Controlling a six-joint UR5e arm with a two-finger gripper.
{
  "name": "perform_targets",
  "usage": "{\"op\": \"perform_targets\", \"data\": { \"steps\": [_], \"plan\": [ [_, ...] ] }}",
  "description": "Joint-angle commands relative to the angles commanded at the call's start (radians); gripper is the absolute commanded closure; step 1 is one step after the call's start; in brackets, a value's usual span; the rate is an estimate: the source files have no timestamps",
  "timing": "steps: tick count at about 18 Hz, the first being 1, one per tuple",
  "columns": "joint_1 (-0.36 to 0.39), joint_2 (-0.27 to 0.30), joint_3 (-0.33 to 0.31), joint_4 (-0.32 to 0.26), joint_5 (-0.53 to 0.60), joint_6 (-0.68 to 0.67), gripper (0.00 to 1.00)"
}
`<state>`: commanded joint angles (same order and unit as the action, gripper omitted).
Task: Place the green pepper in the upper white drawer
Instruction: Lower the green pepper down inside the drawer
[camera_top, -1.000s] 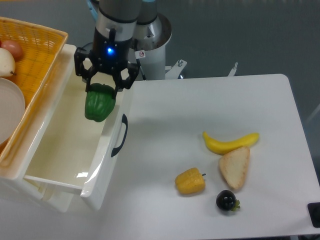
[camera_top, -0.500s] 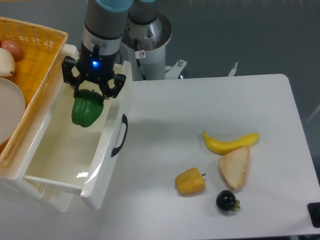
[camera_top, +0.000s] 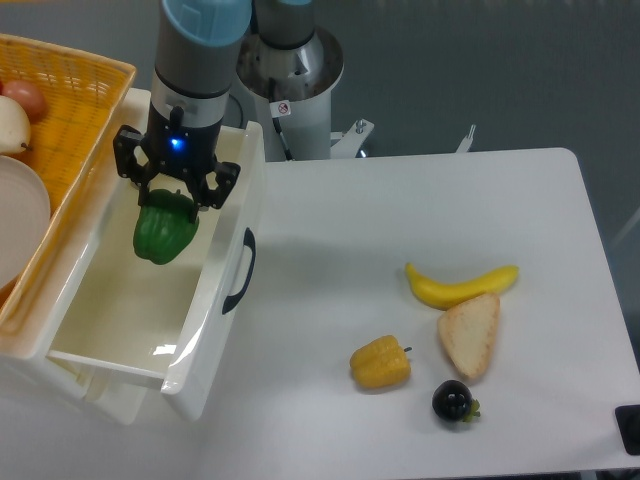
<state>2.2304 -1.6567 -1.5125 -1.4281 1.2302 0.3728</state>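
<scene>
White tabletop carries the large glossy white plastic drawer (camera_top: 190, 345) with its black curved handle, pulled open. Directly above its cavity, the black two-finger pincer (camera_top: 166, 205) clenches the glossy green lobed bell pepper (camera_top: 164, 231), which hangs just beneath it. Best lower it closer to the floor below, then release centrally, clear of the walls.
</scene>
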Motion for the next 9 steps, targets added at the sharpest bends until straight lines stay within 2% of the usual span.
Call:
{"op": "perform_targets", "data": {
  "steps": [9],
  "plan": [
    [-0.023,-0.028,0.0,0.009,0.003,0.002,0.48]
  ]
}}
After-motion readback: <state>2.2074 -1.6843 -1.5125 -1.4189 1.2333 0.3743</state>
